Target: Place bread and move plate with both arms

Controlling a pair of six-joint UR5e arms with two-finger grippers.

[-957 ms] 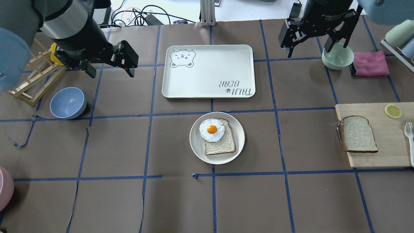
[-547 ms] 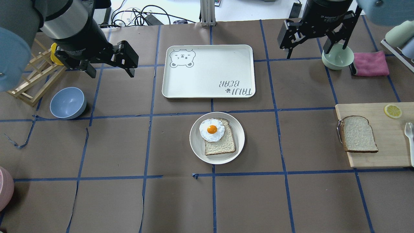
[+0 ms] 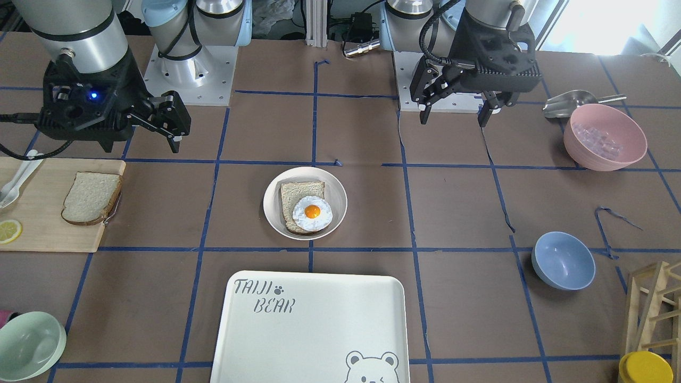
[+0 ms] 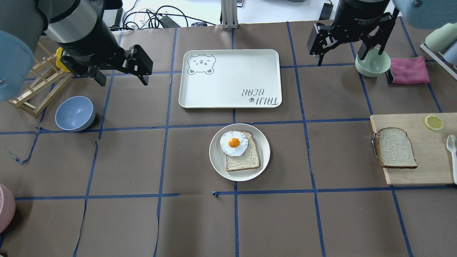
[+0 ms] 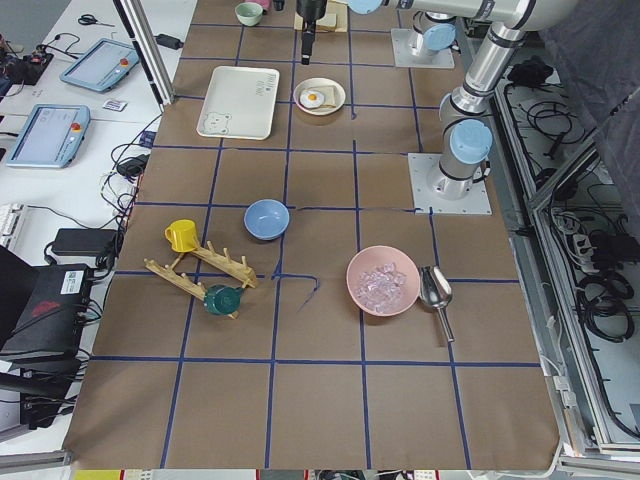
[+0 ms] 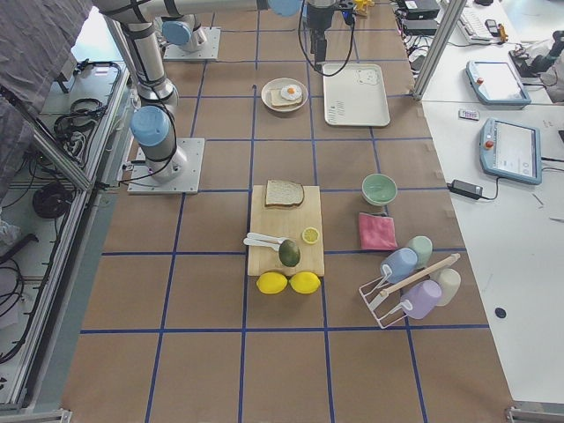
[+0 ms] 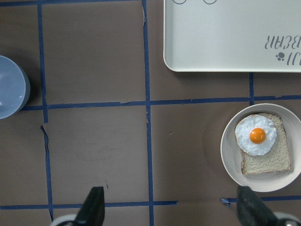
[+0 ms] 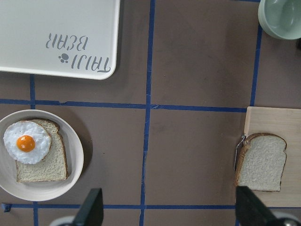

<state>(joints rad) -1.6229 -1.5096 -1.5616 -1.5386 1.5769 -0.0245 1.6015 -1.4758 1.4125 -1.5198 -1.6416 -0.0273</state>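
The bread (image 4: 396, 148) lies flat on a wooden cutting board (image 4: 428, 167) at the right; it also shows in the front view (image 3: 91, 198) and the right wrist view (image 8: 261, 162). The plate (image 4: 262, 142) sits at the table's middle and carries a second slice topped with a fried egg (image 4: 234, 142). My left gripper (image 4: 122, 79) hangs open and empty high over the far left. My right gripper (image 4: 339, 59) hangs open and empty over the far right, beside a green bowl (image 4: 373, 64). Both are far from bread and plate.
A bear-printed tray (image 4: 230, 78) lies just beyond the plate. A blue bowl (image 4: 75, 113) and a wooden rack (image 4: 35, 89) stand at the left. A pink cloth (image 4: 408, 69), a lemon slice (image 4: 433, 122) and a pink bowl (image 3: 605, 137) are also on the table.
My right gripper has not moved. The left arm, the bread and the plate have not moved.
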